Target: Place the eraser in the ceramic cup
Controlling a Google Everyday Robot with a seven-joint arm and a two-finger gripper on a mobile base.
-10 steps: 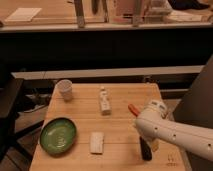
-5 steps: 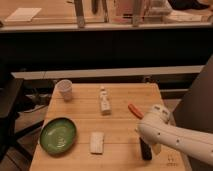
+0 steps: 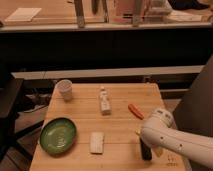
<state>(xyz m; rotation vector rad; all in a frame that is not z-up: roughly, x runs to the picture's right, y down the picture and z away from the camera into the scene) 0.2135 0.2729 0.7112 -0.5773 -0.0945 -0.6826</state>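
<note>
Two fingers are being held apart as the tool [image 3: 149, 143] is being poised over the eraser [image 3: 145, 151].
Directly beneath the tool, the eraser is lying ungripped on the surface [image 3: 125, 95], probably awaiting a straddling grasp. Well off to the tool's left and beyond it, the ceramic cup [image 3: 65, 93] is standing mouth-up, contents unseen; the green dish [image 3: 43, 135] is lying empty.
</note>
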